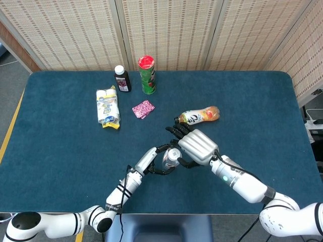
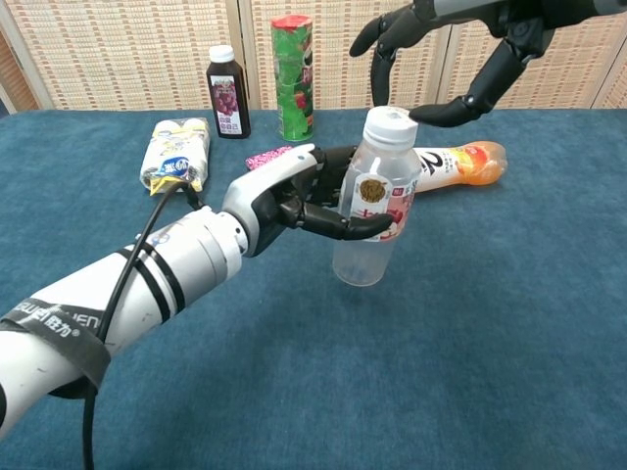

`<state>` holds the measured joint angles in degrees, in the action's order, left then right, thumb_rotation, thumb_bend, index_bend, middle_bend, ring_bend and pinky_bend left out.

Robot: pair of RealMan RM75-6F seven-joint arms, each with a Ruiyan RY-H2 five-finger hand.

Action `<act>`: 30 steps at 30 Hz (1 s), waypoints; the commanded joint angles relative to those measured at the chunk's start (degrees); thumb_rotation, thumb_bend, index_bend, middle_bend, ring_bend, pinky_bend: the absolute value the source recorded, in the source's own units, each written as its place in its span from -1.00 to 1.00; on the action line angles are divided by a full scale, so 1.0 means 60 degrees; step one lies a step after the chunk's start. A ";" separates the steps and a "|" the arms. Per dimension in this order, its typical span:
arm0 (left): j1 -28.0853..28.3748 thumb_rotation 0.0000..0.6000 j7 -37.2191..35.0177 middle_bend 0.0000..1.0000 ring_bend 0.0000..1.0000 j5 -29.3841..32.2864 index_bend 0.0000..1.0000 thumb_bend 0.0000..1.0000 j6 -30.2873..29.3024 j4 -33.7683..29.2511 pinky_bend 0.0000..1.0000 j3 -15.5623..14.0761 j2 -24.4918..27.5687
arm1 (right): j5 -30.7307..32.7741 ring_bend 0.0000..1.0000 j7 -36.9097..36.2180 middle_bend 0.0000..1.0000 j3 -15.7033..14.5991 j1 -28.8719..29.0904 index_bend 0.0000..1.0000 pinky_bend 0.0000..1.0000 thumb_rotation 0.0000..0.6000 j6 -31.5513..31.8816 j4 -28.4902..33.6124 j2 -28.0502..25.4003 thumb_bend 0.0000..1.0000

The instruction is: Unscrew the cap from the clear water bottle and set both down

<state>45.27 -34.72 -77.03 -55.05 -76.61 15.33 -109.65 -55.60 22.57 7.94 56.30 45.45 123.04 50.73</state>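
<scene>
The clear water bottle (image 2: 369, 220) with a red-and-white label is held above the blue table, tilted slightly to the right, its white cap (image 2: 388, 123) screwed on. My left hand (image 2: 294, 201) grips the bottle around its middle. In the head view the bottle (image 1: 170, 158) shows between both hands. My right hand (image 2: 460, 49) hovers just above the cap with its fingers spread and curved, holding nothing; in the head view the right hand (image 1: 194, 145) lies over the bottle's right side.
An orange drink bottle (image 2: 454, 164) lies on its side behind the clear one. Further back stand a green can (image 2: 293, 78) and a dark juice bottle (image 2: 226, 92); a snack pack (image 2: 176, 154) and a pink wrapper (image 1: 143, 109) lie left.
</scene>
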 commanded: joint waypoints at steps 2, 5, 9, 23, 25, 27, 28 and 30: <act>0.0017 1.00 -0.0038 -0.07 -0.57 0.0006 -0.14 -0.27 0.0035 0.0064 -0.58 0.0007 -0.0013 | -0.0042 -1.00 -0.0035 -1.00 0.0004 0.0012 -0.16 -1.00 0.59 -0.0041 0.0052 -0.0022 -0.24; 0.0041 1.00 -0.0076 -0.07 -0.56 0.0016 -0.14 -0.27 0.0075 0.0136 -0.58 0.0021 -0.0037 | -0.0064 -1.00 -0.0014 -1.00 0.0011 0.0063 -0.14 -1.00 0.58 -0.0106 0.0079 -0.0038 -0.24; 0.0087 1.00 -0.0175 -0.07 -0.56 -0.0018 -0.14 -0.27 0.0140 0.0190 -0.56 0.0032 -0.0036 | -0.0051 -1.00 0.0069 -1.00 0.0007 0.0142 -0.12 -1.00 0.58 -0.0145 0.0166 -0.0022 -0.24; 0.0147 1.00 -0.0854 0.39 -0.11 -0.0138 0.21 0.11 0.0255 0.0275 -0.10 0.0072 0.0019 | 0.0000 -1.00 0.0380 -1.00 -0.0047 0.0273 -0.08 -1.00 0.57 -0.0037 0.0281 0.0061 -0.24; 0.0131 1.00 -0.0937 0.50 -0.01 -0.0078 0.31 0.27 0.0220 0.0349 0.00 0.0121 -0.0026 | -0.0001 -1.00 0.0412 -1.00 -0.0057 0.0280 -0.08 -1.00 0.57 -0.0013 0.0294 0.0053 -0.24; 0.0140 1.00 -0.0913 0.57 0.06 0.0002 0.38 0.41 0.0278 0.0392 0.07 0.0134 -0.0041 | 0.0002 -1.00 0.0431 -1.00 -0.0071 0.0286 -0.07 -1.00 0.57 -0.0003 0.0295 0.0052 -0.24; 0.0154 1.00 -0.0863 0.59 0.08 0.0057 0.40 0.45 0.0341 0.0394 0.09 0.0136 -0.0036 | 0.0000 -1.00 0.0436 -1.00 -0.0075 0.0289 -0.07 -1.00 0.57 -0.0002 0.0293 0.0051 -0.24; 0.0181 1.00 -0.0740 0.61 0.10 0.0170 0.43 0.50 0.0448 0.0370 0.12 0.0158 -0.0015 | -0.0016 -1.00 0.0445 -1.00 -0.0081 0.0292 -0.06 -1.00 0.57 0.0005 0.0296 0.0048 -0.24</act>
<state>46.24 -39.63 -76.43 -52.73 -74.37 16.16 -109.79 -55.68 25.23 7.45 58.05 45.47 124.80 51.03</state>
